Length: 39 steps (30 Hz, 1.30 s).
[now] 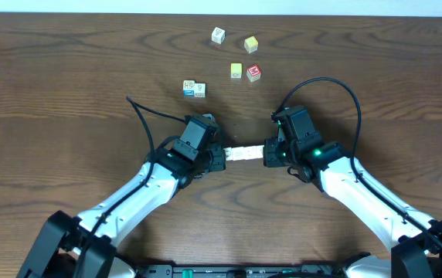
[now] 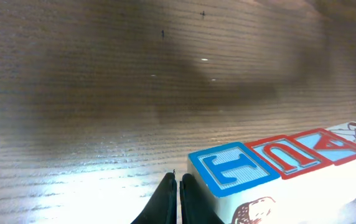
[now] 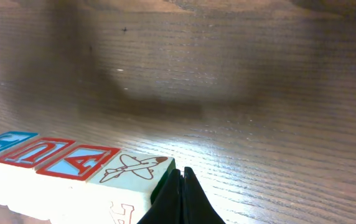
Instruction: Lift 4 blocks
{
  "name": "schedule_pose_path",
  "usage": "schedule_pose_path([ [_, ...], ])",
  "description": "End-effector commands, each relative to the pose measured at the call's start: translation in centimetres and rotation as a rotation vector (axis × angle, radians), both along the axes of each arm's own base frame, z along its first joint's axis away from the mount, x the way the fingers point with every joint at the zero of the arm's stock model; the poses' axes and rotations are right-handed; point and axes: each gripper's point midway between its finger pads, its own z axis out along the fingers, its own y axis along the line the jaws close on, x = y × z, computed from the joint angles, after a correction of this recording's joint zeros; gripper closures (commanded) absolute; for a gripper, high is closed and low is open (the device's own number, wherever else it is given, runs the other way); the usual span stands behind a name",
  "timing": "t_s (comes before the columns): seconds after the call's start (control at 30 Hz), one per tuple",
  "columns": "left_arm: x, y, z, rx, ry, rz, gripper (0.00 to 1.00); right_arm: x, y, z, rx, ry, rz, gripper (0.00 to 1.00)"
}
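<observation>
We are pressing a row of four blocks between our clenched left gripper and clenched right gripper; only wrist views are showing their letters.

The wooden table carries a white cube, a yellow cube, a second yellow cube just beside a red-topped cube, and a touching pale pair.

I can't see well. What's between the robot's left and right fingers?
A row of four blocks, end to end, touching the left fingers and the right fingers. The overhead view shows it.
</observation>
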Motion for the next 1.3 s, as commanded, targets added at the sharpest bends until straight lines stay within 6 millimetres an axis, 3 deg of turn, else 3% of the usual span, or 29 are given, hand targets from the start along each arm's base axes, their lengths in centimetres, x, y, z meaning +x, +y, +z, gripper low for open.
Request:
schedule_pose_path([
  [0.0,-0.3,-5.4,5.9,-0.196,-0.068,-0.152,0.93,-2.3,6.4,3.8,0.252,0.040,0.195,0.99],
  [0.5,-0.2,-5.5,6.6,-0.204,-0.083,-0.151,0.93,-2.0,6.0,5.6,0.251,-0.016,0.184,0.99],
  [1.27,0.4,-5.9,8.0,-0.220,-0.110,-0.153,0.93,-1.8,6.2,6.4,0.251,-0.026,0.191,0.99],
])
